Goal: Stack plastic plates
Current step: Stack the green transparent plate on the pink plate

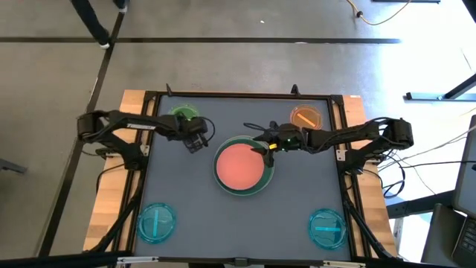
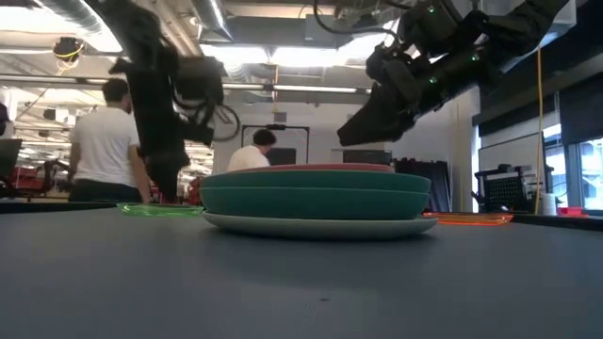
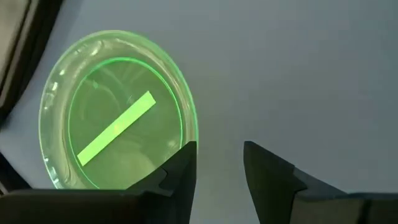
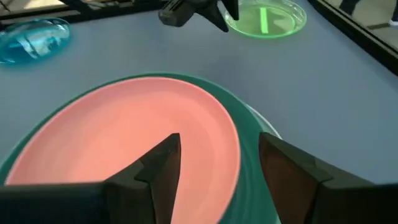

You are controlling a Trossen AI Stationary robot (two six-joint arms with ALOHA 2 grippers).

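A stack sits mid-table: a pink plate on a large green plate, with a cream plate at the bottom on the table. My right gripper hangs open just above the stack's far right rim, touching nothing. My left gripper is open above the bare table, beside a small translucent green plate that lies flat near the far left. A small orange plate lies flat near the far right.
Two small cyan striped plates lie near the near edge, one left and one right. The table's black frame borders the mat. People stand in the room beyond the far edge. Bare mat lies between the stack and the cyan plates.
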